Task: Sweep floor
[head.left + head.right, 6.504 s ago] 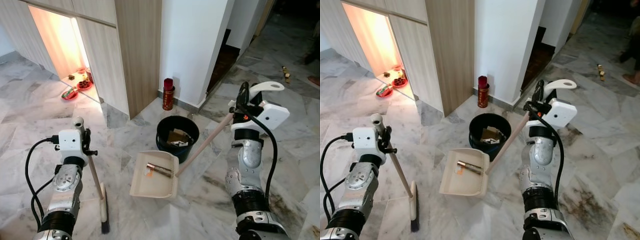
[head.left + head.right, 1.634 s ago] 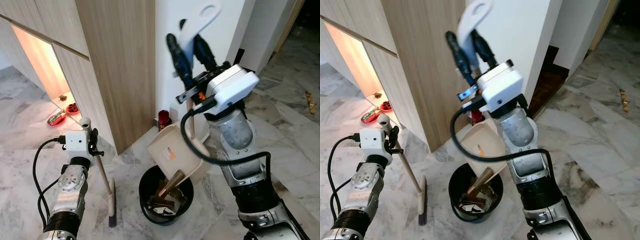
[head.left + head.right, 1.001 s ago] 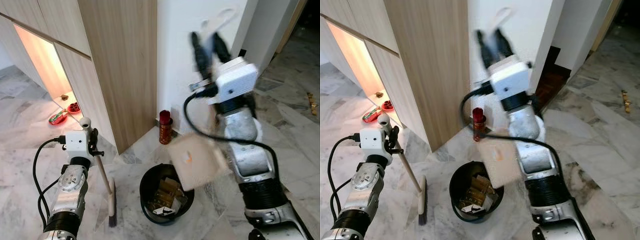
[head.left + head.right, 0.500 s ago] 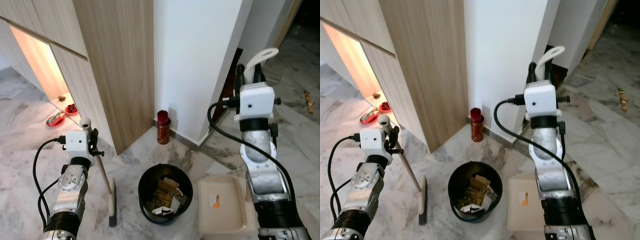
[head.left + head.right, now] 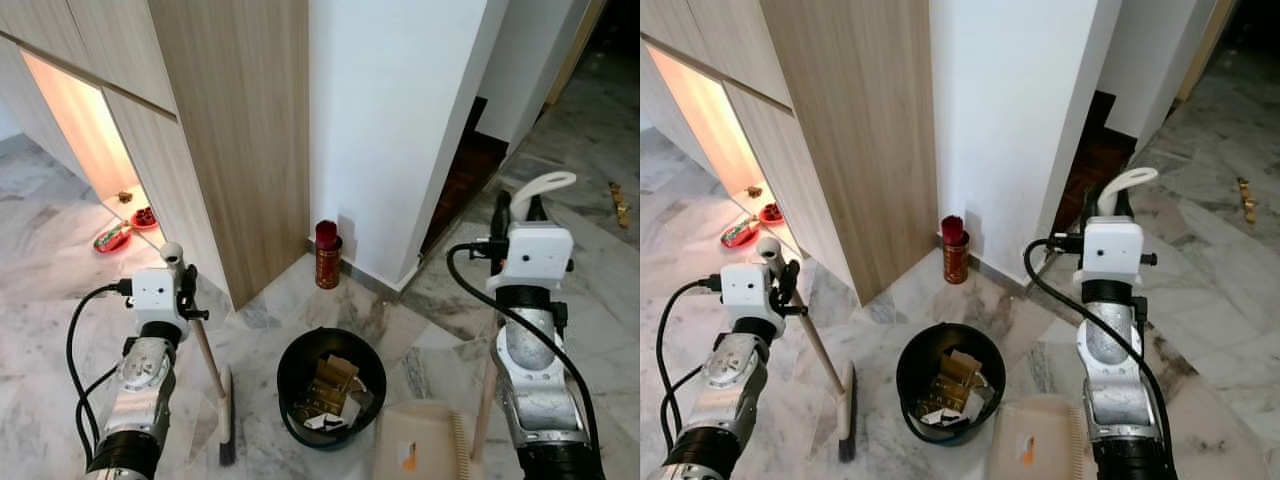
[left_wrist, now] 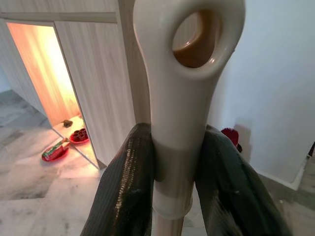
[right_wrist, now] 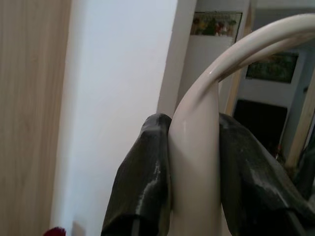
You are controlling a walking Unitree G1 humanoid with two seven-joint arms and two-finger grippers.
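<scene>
My left gripper (image 5: 181, 289) is shut on the top of a cream broom handle (image 6: 183, 98). The broom (image 5: 211, 372) leans down to its dark bristle head (image 5: 226, 436) on the marble floor, left of the black bin (image 5: 283, 385). The bin holds cardboard scraps and other rubbish. My right gripper (image 5: 516, 206) is shut on the looped top of the dustpan handle (image 7: 197, 128). The beige dustpan (image 5: 432, 436) sits low by the floor just right of the bin, with an orange sticker showing on it.
A red canister (image 5: 327, 254) stands at the foot of the white pillar (image 5: 400, 120) behind the bin. A wooden cupboard (image 5: 235, 120) rises at the left, with a lit alcove holding red dishes (image 5: 113, 236). A dark doorway (image 5: 468, 170) opens at the right.
The dustpan was tipped over the bin, then swung out to its right. My right arm has since drawn it back toward me. The left arm and broom moved a short way too.
</scene>
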